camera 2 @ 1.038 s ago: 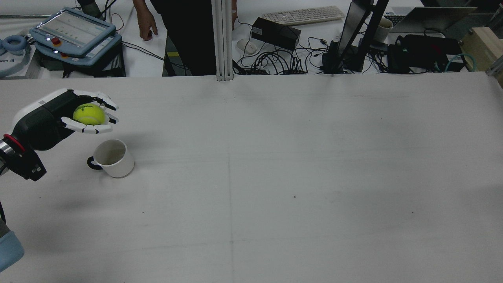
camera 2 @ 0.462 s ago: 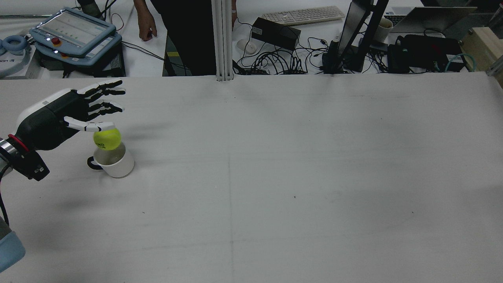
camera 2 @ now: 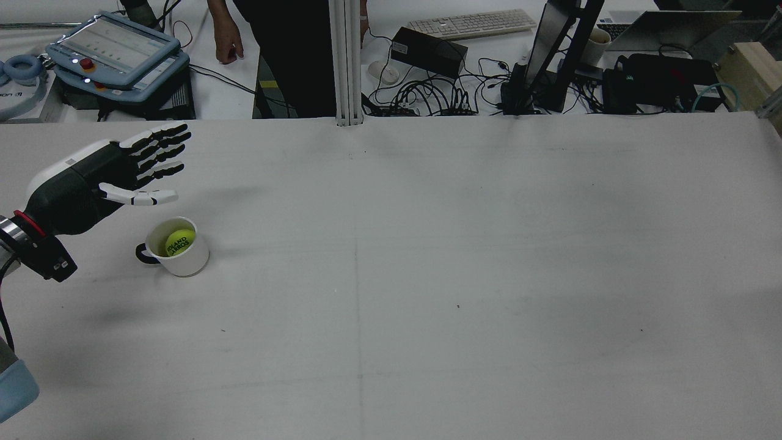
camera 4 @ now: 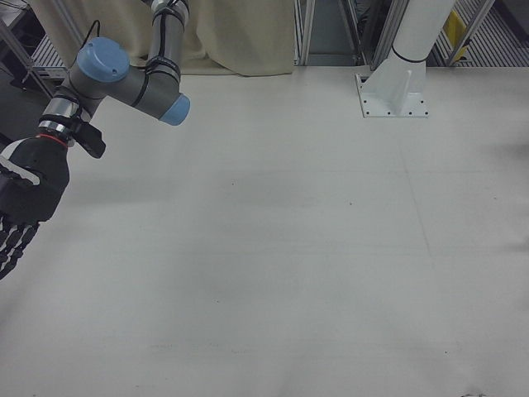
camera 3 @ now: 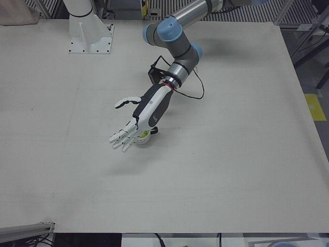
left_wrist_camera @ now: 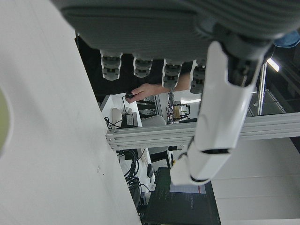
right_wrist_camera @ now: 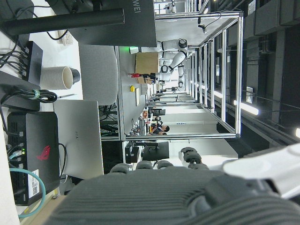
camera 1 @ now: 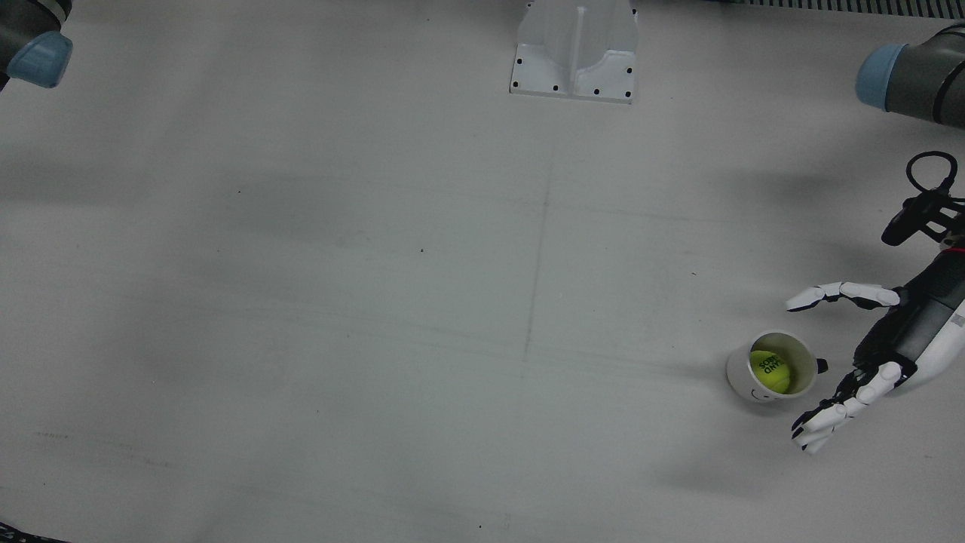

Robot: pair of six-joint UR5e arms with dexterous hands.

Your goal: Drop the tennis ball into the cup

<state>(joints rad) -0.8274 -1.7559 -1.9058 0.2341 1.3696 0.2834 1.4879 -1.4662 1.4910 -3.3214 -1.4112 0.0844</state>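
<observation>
The yellow-green tennis ball [camera 2: 179, 241] lies inside the white cup [camera 2: 186, 261], which stands upright on the table at the rear view's left, its dark handle pointing left. My left hand [camera 2: 122, 168] hovers just beyond and above the cup, open, fingers spread and holding nothing. From almost straight above, the ball [camera 1: 770, 371] shows in the cup [camera 1: 742, 377], with the left hand [camera 1: 882, 339] beside it, thumb and fingers on either side. My right hand [camera 4: 21, 207] hangs at the far left edge of the right-front view, fingers extended downward and empty.
The white table [camera 2: 427, 275] stretches wide to the right of the cup. Beyond its far edge are a teach pendant [camera 2: 113, 52], cables, a monitor stand [camera 2: 550, 55] and a person's hand [camera 2: 229, 46]. A white pedestal [camera 1: 577, 49] stands at the front view's top.
The left hand held the ball a second ago, then opened its fingers. The ball fell from the rim into the cup, where it now rests. The hand stayed nearly in place.
</observation>
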